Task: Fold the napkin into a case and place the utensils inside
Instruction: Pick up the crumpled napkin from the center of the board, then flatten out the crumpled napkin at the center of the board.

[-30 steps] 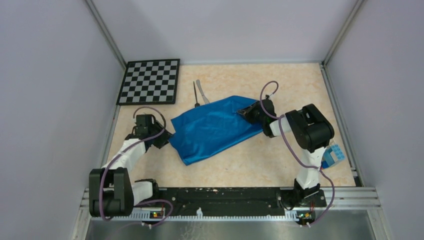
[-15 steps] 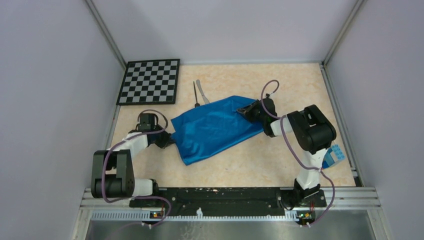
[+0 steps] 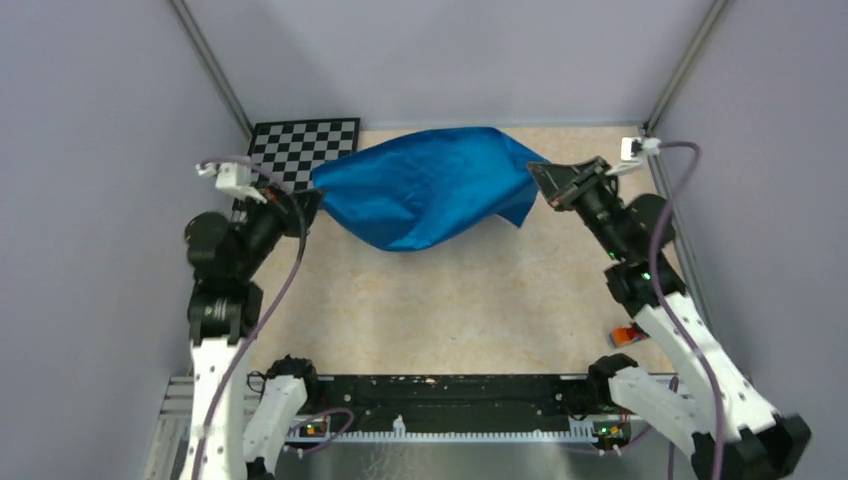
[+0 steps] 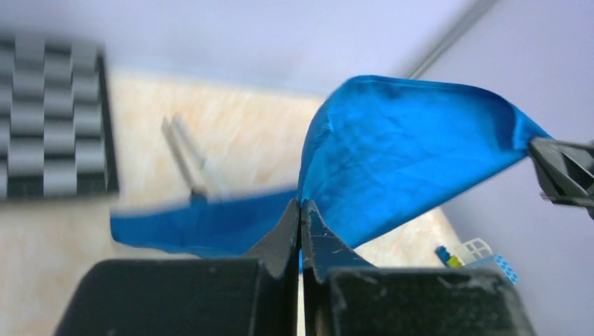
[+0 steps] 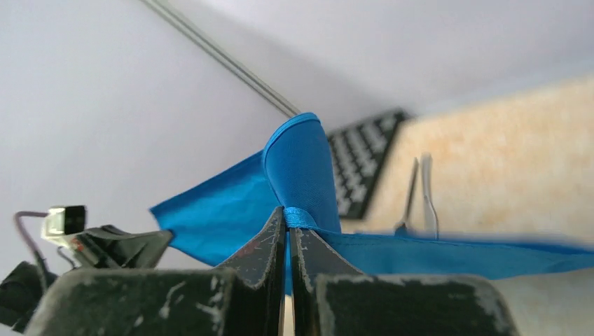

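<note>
Checkerboard (image 3: 300, 143) lies at the far left corner of the worktop (image 3: 450, 300). Left pincer (image 3: 308, 200) is clenched on the left edge of the napkin (image 3: 430, 185), jaws pressed together with cloth between them (the left wrist view confirms this). The napkin hangs in the air, spread between both arms above the far half of the worktop. It sags in the middle and is not folded. The utensils (image 5: 417, 189) lie side by side on the worktop below the cloth, near the checkerboard; the top view hides them. Right pincer (image 3: 537, 175) is clenched on the napkin's right corner, with a bunched fold nipped at its tips.
</note>
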`<action>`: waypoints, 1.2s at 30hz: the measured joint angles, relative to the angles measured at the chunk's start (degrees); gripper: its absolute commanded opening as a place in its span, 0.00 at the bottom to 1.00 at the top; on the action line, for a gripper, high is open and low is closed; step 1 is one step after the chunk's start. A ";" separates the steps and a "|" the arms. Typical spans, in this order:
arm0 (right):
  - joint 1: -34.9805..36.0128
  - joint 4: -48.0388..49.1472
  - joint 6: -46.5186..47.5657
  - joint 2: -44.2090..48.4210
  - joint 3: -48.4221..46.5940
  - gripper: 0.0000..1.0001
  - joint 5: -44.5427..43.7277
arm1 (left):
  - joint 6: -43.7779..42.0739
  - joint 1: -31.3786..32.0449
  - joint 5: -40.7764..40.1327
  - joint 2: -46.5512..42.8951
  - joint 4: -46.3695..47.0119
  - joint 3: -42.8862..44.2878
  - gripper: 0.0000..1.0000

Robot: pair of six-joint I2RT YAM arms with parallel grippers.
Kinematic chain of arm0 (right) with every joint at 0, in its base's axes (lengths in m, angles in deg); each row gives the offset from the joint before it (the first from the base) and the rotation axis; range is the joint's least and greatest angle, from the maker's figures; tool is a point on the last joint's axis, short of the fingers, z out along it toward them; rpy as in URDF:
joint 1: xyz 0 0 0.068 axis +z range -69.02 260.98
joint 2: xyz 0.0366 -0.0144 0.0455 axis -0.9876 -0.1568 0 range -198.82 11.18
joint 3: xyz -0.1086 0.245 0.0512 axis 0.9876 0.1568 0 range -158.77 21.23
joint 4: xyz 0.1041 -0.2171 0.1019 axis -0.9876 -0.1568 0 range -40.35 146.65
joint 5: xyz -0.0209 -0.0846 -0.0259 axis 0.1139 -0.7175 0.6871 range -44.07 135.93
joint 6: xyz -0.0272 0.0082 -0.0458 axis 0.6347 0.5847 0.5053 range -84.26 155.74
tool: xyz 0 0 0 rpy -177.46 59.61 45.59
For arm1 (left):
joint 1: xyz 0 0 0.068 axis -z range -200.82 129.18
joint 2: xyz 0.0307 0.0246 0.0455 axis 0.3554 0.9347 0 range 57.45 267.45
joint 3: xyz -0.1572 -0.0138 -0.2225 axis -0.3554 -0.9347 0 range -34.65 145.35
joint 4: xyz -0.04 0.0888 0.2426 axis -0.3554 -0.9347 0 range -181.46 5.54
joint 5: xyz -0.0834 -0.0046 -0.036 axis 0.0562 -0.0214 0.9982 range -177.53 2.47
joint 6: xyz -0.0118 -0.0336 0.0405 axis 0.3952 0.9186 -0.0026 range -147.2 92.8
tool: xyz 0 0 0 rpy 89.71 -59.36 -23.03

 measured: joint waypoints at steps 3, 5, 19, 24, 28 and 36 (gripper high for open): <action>0.00 -6.93 4.98 10.80 -5.51 0.00 0.74 | -3.96 1.46 4.15 -6.47 -0.63 8.74 0.00; 0.00 -9.86 7.02 15.67 -8.22 0.00 1.44 | -6.45 3.39 6.91 -7.89 -1.09 16.79 0.00; 0.00 -27.39 14.78 28.37 -21.70 0.00 -19.12 | -2.99 4.74 12.79 -5.14 19.23 19.85 0.00; 0.00 -27.19 17.33 21.38 -16.76 0.00 -35.91 | 0.24 6.71 12.79 12.00 31.52 13.70 0.00; -3.58 -21.94 20.04 8.26 -11.30 0.00 -42.34 | -0.76 13.07 9.11 32.30 35.67 14.05 0.00; -23.63 -7.63 20.96 -27.52 -10.36 0.06 -33.00 | 0.20 18.08 5.51 74.71 40.83 33.03 0.18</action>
